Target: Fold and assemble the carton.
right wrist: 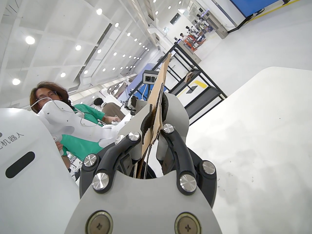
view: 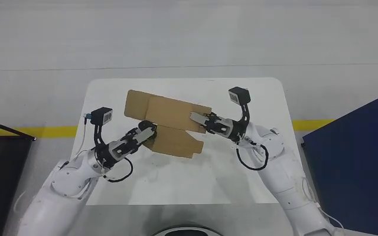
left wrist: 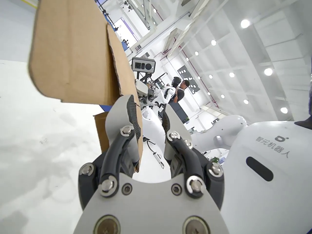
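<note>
Carton (view: pixel 171 118) — right fingers (right wrist: pixel 176 113) clamped on its edge, left fingers (left wrist: pixel 116 119) apart — one touching it

plain brown carton (view: pixel 168 115), white table (view: pixel 236 177)

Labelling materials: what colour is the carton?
Plain brown, unprinted; the carton shows best in the top view.

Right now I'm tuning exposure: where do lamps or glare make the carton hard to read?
Top view: even light, the carton reads plainly against the white table. Left wrist view: ceiling lamps shine behind, but the carton's broad face is readable. Right wrist view: lamps too, and the carton sits edge-on in the right gripper, a thin strip.
</note>
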Controlling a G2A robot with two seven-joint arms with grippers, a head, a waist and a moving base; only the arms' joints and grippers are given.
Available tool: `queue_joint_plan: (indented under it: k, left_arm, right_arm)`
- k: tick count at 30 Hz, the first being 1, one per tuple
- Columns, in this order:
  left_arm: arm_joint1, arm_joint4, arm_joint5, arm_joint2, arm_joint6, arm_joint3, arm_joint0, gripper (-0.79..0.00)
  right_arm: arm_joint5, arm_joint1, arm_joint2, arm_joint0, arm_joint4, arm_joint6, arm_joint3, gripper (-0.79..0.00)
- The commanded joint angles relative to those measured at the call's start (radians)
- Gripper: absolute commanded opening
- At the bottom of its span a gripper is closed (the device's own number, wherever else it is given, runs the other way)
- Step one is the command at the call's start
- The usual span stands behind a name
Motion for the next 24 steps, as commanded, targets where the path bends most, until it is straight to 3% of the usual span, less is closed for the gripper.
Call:
queue_joint_plan:
  k: [1, 15, 24]
  left_arm:
    - [-0.001, 0.065, 0.004, -0.001, 0.020, -0.006, 0.000, -0.560]
    - [0.002, 0.443, 0.023, -0.064, 0.106, -0.089, 0.045, -0.548]
    - [-0.004, 0.533, 0.016, -0.058, 0.211, -0.101, 0.072, -0.548]
  right_arm:
    - [0.002, 0.001, -0.002, -0.001, -0.002, -0.004, -0.003, -0.785]
    - [-0.001, 0.006, -0.013, 0.003, 0.021, 0.011, -0.006, -0.785]
    - [-0.016, 0.011, -0.007, -0.007, 0.037, 0.010, -0.011, -0.785]
